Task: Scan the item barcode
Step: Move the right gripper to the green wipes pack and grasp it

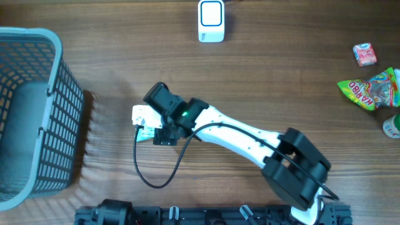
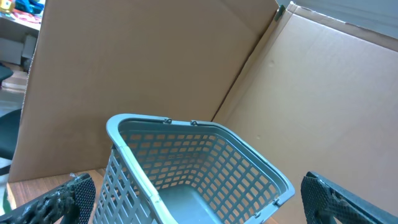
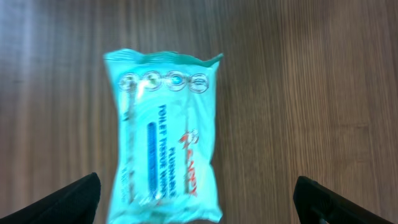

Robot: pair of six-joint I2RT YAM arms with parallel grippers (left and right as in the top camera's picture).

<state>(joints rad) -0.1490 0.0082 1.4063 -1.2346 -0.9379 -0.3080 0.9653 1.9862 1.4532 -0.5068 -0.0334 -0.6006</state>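
Wide apart stand the fingers of my right gripper [image 3: 196, 208], holding nothing; just beyond them the teal tissue packet [image 3: 165, 137] lies flat on the wooden table [image 3: 311, 93]. My left gripper [image 2: 199, 208] gapes wide too, empty, facing the grey basket [image 2: 186, 162]. Farthest off sits the white scanner [image 1: 211, 20].
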